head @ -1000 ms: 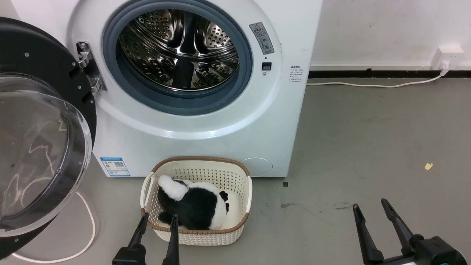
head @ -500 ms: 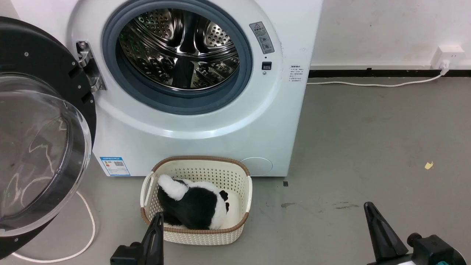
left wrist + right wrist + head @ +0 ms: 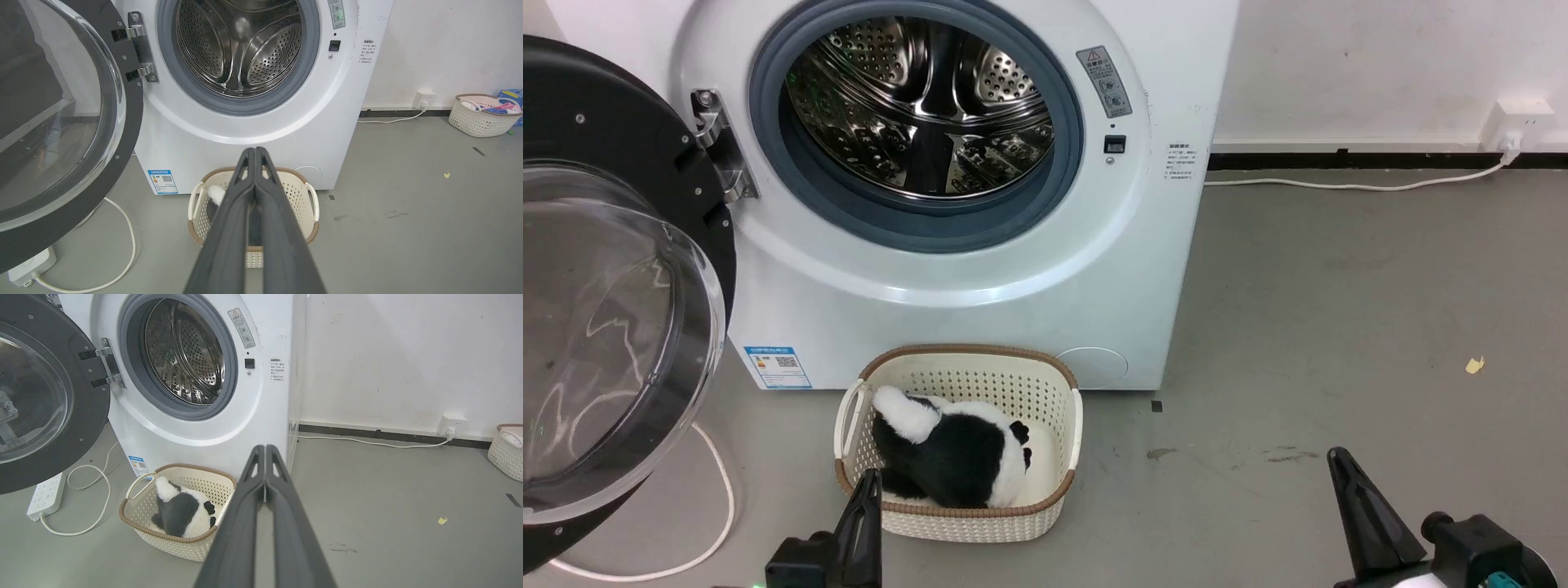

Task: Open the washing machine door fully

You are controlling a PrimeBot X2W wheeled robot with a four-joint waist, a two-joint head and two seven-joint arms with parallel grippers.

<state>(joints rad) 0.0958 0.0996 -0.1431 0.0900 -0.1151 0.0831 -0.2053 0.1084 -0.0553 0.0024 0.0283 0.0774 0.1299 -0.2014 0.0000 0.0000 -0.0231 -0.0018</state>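
Door (image 3: 605, 310), round, black-rimmed glass, wide open left of white front-loading washing machine (image 3: 980, 302). Left gripper (image 3: 254, 152), right gripper (image 3: 264, 448) before it: closed, empty.

No wording is legible; the washing machine (image 3: 1013, 310) bears a warning-triangle sticker (image 3: 1103, 82) well beyond the jaws of the left gripper (image 3: 872, 482) and a QR-code label (image 3: 778, 368) nearer, to their left

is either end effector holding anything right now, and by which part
Nothing is held. The left end effector and right end effector are both shut empty, apart from the washing machine door, which stands open.
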